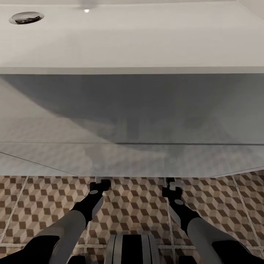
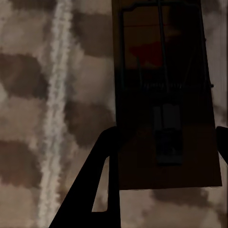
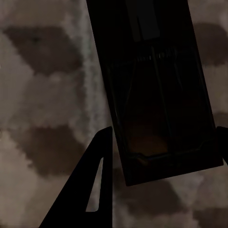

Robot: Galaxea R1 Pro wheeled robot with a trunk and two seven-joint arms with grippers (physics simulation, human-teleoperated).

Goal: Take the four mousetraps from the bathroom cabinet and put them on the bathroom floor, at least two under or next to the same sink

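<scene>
Cube-patterned bathroom floor [image 1: 139, 205] stretches under the white sink [image 1: 132, 40] before you. Your left end effector [image 2: 164, 156] grips one mousetrap [image 2: 161, 95]; your right end effector [image 3: 164, 156] grips another mousetrap [image 3: 156, 90], both held low at the vanity's edge, apparently for placing beneath it.

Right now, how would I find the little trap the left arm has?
Start at the big white sink, then look down to the cube-patterned floor where the left gripper reaches under it. In the left wrist view, the mousetrap sits between the fingers: a dark brown board with thin wire. Its red patch sets it apart from the mousetrap at the right gripper.
</scene>
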